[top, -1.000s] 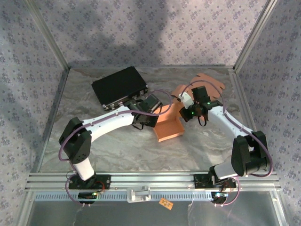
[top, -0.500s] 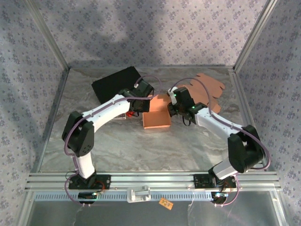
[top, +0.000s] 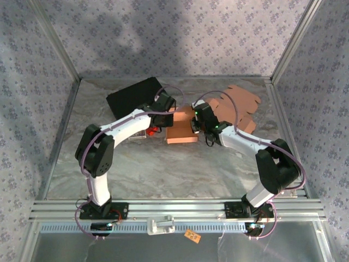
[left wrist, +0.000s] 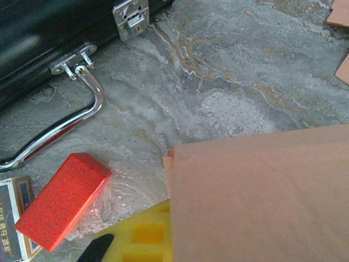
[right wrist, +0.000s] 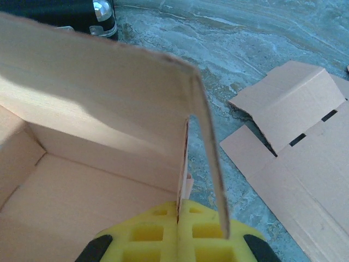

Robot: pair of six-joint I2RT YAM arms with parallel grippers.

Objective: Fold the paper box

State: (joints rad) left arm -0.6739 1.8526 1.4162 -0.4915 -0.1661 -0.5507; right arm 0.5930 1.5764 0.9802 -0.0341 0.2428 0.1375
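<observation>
Box [top: 181,131] is on the bench [top: 163,169], just right of the black case [top: 131,98]. Left hand [left wrist: 163,237] pinches its case-side wall. Right hand [right wrist: 178,229] pinches the far wall (pads tight on cardboard).

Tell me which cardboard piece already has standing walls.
The box pinched by the right gripper; the other sheets lie flat on the table behind it.

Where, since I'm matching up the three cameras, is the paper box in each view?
Top external: paper box just above picture centre, right of the black case.
Left wrist: lower right, its outer wall close up.
Right wrist: left and centre, its open inside facing the camera.
Shared landmark: the black case, upper left in every view.
</observation>
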